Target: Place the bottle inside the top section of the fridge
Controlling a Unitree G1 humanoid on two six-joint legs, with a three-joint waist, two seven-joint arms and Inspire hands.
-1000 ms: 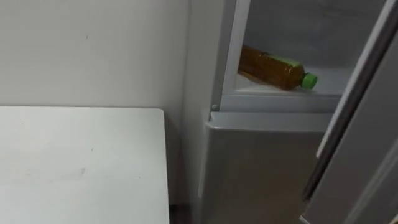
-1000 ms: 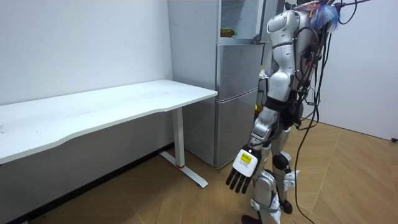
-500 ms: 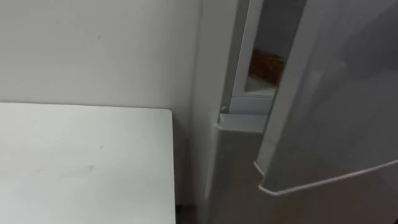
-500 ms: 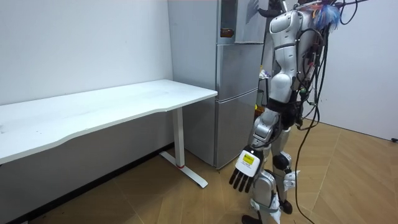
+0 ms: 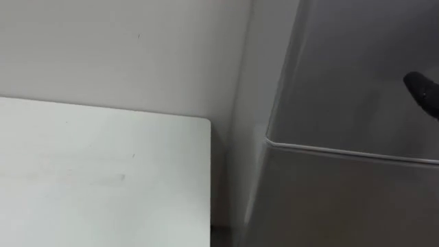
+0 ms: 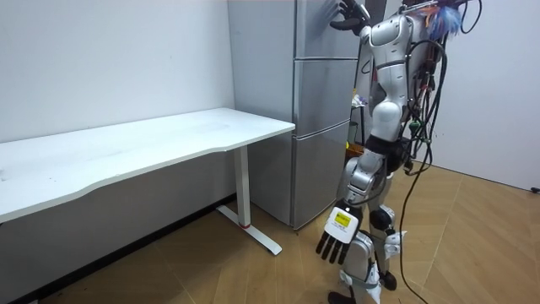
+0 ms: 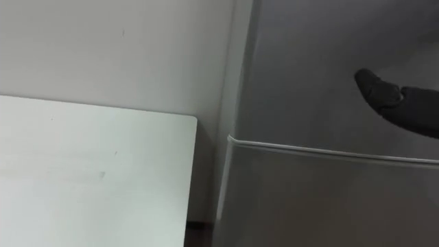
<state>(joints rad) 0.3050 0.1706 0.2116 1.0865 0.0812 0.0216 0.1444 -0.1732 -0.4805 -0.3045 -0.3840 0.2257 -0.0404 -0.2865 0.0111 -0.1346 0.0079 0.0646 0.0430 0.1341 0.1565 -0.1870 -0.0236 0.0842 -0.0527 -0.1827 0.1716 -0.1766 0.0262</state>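
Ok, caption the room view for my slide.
Standing at the fridge beside the white table, the robot presses its right hand to the upper door, left hand hanging open.

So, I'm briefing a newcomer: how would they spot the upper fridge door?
Find the tall grey fridge beside the white table. The upper door is the panel above the horizontal seam, the one with the right robot hand against it.

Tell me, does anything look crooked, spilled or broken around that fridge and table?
Nothing stands out. The upper fridge door looks shut and lines up with the lower door, the right hand rests against it, and the left hand hangs open by the robot's side. The white table stands level.
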